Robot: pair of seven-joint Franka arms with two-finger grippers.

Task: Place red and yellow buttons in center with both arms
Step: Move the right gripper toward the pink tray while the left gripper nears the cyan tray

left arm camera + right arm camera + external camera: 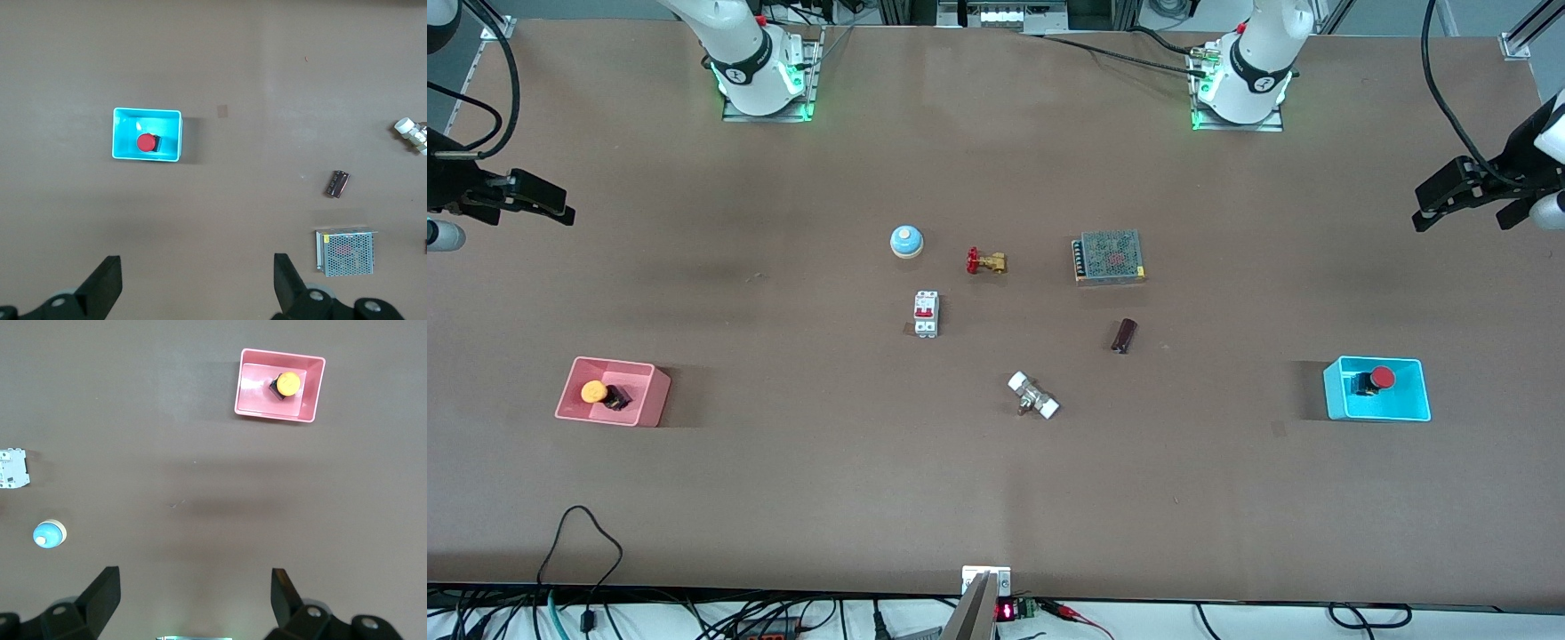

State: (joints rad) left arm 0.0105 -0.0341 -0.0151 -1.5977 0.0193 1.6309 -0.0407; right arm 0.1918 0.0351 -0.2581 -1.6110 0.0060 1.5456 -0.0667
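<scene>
**Buttons lie in their bins, both claws spread wide above the table ends**

Nearest the front camera, a white-capped fitting [1033,396] lies alone on the brown table [783,498]. At about that same depth, the two bins sit at the table's ends. In the pink bin [612,392], at the right arm's end, the yellow button [595,391] stands upright, cap up and black body beneath. In the cyan bin [1376,388], at the left arm's end, the red button [1382,378] stands the same way, cap up, black body beneath.

Farther from the camera, the middle of the table holds a dark cylinder [1124,335], a white breaker [926,314], a brass valve [987,261] with a red handle, a metal mesh box [1110,257] and a blue-and-white bell [906,241].

The right gripper [525,199] hangs over the table's edge at its own end, fingers [100,597] spread wide, holding nothing. The left gripper [1458,191] hangs over its end likewise, fingers [103,287] wide apart and empty.

Farthest off, both arm bases glow green. Cables trail along the table's near edge.
</scene>
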